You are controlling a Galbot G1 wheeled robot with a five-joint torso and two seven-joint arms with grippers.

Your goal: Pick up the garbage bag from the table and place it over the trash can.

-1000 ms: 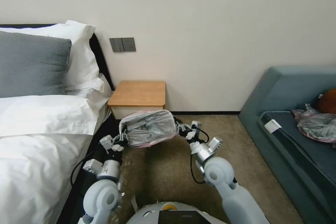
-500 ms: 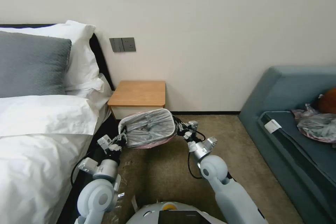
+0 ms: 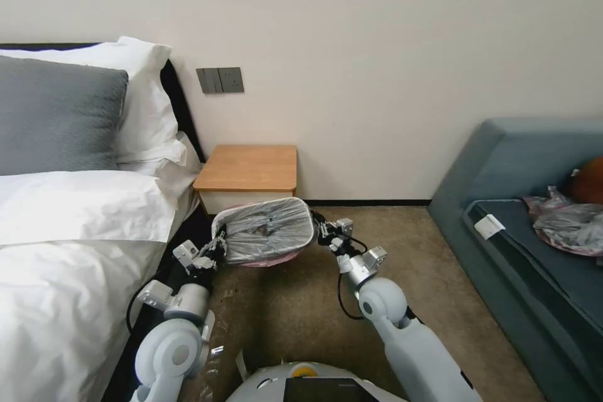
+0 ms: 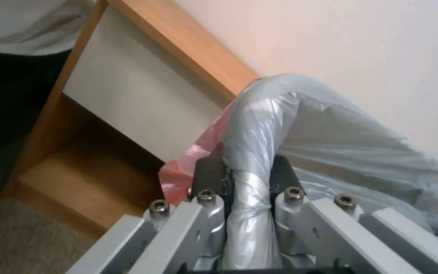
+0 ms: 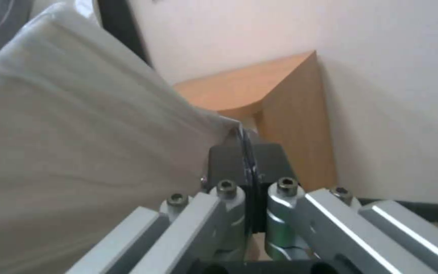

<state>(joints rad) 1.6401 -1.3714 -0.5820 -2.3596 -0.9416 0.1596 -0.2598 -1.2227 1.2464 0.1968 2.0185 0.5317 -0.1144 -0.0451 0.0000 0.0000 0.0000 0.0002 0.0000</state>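
The garbage bag (image 3: 267,232), grey crinkly plastic with a pink rim, is stretched wide between my two grippers, low above the carpet just in front of the table (image 3: 248,166). Its top forms a rounded-rectangular outline with a dip in the middle. My left gripper (image 3: 217,246) is shut on the bag's left edge and my right gripper (image 3: 319,229) on its right edge. The left gripper (image 4: 244,179) pinches the trash can's rim through the bag (image 4: 330,140) beside the table's white drawer front (image 4: 143,95). The right gripper (image 5: 245,160) clamps a thin edge of the bag (image 5: 77,133). The trash can is hidden.
A bed (image 3: 63,232) with white linen and a grey pillow runs along the left, close to my left arm. A blue-grey sofa (image 3: 521,201) on the right holds another crumpled bag (image 3: 568,229). Brown carpet (image 3: 301,308) lies open between them.
The right gripper has come down and shifted a little with the bag. The bag's top still dips in the middle.
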